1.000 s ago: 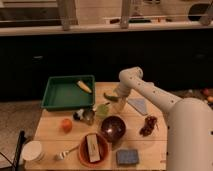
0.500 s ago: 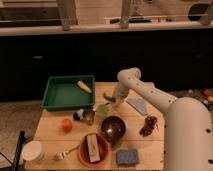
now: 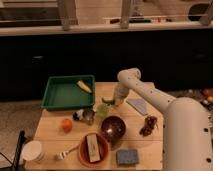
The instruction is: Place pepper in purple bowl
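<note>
The white arm (image 3: 150, 95) reaches from the lower right, rises to a bent joint near the far edge of the bench (image 3: 50, 131), then points down. Its hand (image 3: 114, 101) hangs low just above the bench, beside the pale green round thing (image 3: 103, 110). A small dark-green shape at the hand seems to be the pepper (image 3: 108, 101); whether the hand grips it I cannot tell. The purple bowl (image 3: 113, 128) stands nearer to the camera, close to the orange-red bowl (image 3: 93, 149). The green tray (image 3: 67, 93) lies to the left.
</note>
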